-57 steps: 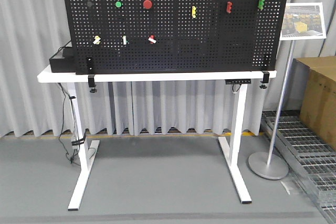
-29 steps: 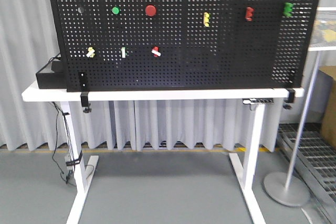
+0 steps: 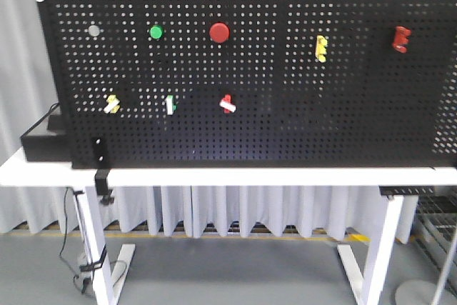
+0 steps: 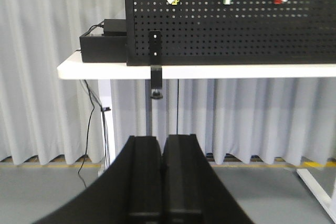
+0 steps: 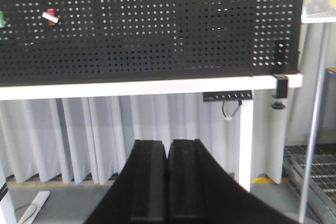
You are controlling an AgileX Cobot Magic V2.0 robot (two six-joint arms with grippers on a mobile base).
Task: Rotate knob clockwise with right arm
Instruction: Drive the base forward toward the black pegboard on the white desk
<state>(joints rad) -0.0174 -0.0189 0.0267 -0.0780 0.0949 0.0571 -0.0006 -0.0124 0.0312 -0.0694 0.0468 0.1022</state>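
Observation:
A black pegboard (image 3: 285, 69) stands on a white table (image 3: 214, 175). It carries two red round knobs (image 3: 219, 32), a green knob (image 3: 156, 32) and grey knobs (image 3: 93, 31). Below them sit three small levers: yellow (image 3: 111, 104), green (image 3: 171, 104) and red (image 3: 227, 103). I cannot tell which knob the task means. No gripper shows in the front view. My left gripper (image 4: 163, 140) is shut and empty, low before the table's left end. My right gripper (image 5: 168, 142) is shut and empty, low before the table's right end, far from the board.
A yellow clip (image 3: 322, 48) and a red clip (image 3: 402, 39) hang at the board's right. A black box (image 3: 43, 144) sits at the table's left end. Clamps (image 3: 102, 169) hold the board. A sign-stand pole (image 5: 315, 129) stands to the right. Grey curtains hang behind.
The view has moved closer to the pegboard. The board now fills more of the frame and its knobs sit lower and further apart.

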